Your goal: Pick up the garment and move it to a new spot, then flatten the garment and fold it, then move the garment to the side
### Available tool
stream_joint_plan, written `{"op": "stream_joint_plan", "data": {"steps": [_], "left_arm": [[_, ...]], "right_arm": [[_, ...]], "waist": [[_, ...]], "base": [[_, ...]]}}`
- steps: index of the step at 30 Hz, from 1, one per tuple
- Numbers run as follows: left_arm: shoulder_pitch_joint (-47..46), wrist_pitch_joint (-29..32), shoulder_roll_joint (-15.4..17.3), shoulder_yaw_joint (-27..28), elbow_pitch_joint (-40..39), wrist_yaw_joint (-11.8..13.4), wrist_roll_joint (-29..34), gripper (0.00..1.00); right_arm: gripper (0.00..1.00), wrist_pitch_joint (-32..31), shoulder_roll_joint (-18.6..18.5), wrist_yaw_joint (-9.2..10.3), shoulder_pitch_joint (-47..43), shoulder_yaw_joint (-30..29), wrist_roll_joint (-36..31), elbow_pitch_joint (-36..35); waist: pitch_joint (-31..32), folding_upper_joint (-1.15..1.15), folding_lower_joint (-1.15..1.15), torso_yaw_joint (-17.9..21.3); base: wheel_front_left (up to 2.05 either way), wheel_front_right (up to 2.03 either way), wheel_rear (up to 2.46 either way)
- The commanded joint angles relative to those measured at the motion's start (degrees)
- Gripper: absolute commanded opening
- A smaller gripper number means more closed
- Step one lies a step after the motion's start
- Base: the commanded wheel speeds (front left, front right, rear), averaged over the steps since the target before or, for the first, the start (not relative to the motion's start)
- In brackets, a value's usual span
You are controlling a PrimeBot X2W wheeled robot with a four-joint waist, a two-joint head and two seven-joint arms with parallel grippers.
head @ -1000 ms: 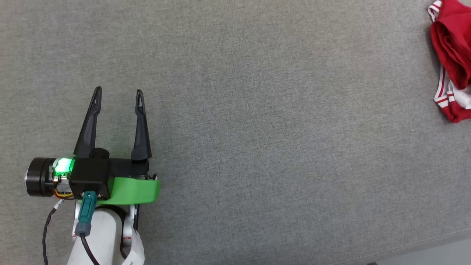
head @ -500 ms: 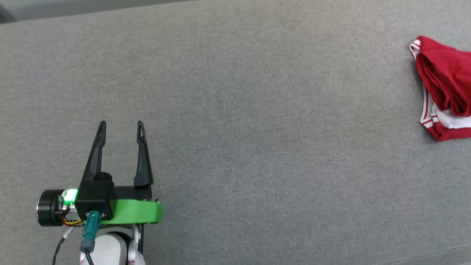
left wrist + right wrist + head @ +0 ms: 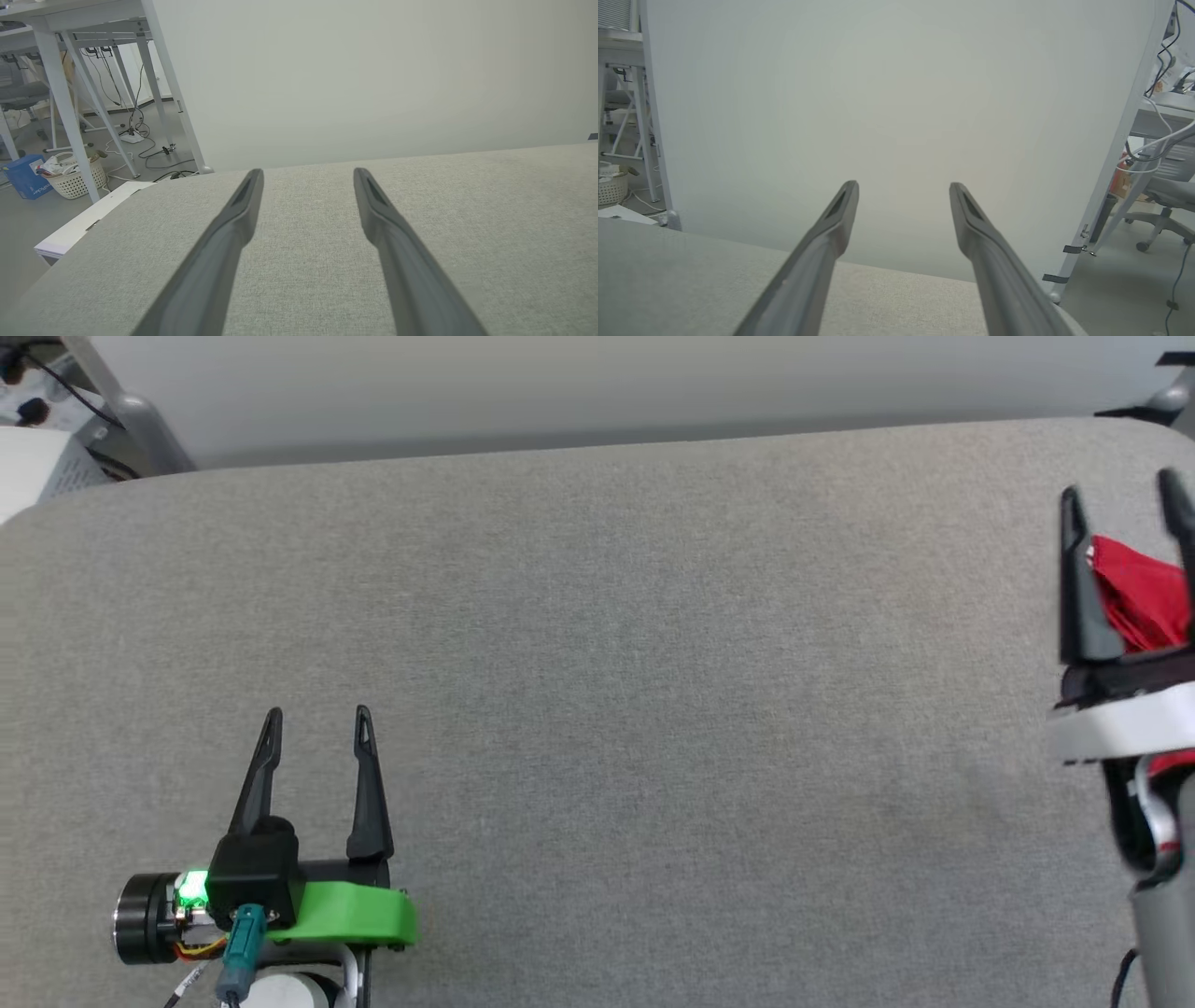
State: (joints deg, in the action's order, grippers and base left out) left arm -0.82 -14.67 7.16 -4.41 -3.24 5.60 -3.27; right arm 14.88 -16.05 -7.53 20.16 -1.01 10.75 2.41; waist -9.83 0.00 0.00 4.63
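Observation:
The garment [image 3: 1139, 593] is a bunched red heap with a sliver of white trim, lying on the grey table [image 3: 653, 663] at the far right. My right gripper [image 3: 1118, 487] hangs over it, open, and its body hides the heap's near part. In the right wrist view, the right gripper [image 3: 903, 184] stands wide with nothing between its fingers, pointing past the table's far edge. My left gripper [image 3: 317, 713] is open and empty at the lower left, far from the garment. The left wrist view has it [image 3: 308, 171] well above bare fabric.
A pale wall panel [image 3: 597, 383] stands just behind the table's far edge. Beyond the table's left end are white desk legs [image 3: 70, 116], a basket [image 3: 74, 179] and a blue box [image 3: 28, 182]. An office chair [image 3: 1164, 205] stands off the right end.
The head camera has tilted up, so the far edge and wall panel now show. My right gripper has come into the picture over the garment. The left gripper stays open.

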Motion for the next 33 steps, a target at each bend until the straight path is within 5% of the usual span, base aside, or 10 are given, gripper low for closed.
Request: {"op": "stream_joint_plan", "data": {"steps": [1, 13, 33], "left_arm": [[1.1, -0.3, -0.2, 0.1, 0.5, -0.1, -0.7, 1.00], [2.8, -0.3, -1.1, -1.0, 3.4, -1.3, -1.3, 1.00], [5.1, -0.3, -1.2, -1.4, 4.4, -2.5, -1.7, 1.00]], "right_arm": [[1.00, 0.1, 1.3, 0.04, -2.1, 1.2, -0.2, -0.6], [1.00, 0.1, 9.6, 0.04, -17.6, 3.1, 0.2, 0.6], [1.00, 0.1, 11.9, 0.04, -25.7, 1.0, -0.6, -1.8]], "waist": [[3.4, 0.00, 0.00, -3.0], [7.1, 0.00, 0.00, -5.4], [9.3, 0.00, 0.00, -4.4]], "base": [[0.00, 0.00, 0.00], [0.00, 0.00, 0.00], [0.00, 0.00, 0.00]]}}
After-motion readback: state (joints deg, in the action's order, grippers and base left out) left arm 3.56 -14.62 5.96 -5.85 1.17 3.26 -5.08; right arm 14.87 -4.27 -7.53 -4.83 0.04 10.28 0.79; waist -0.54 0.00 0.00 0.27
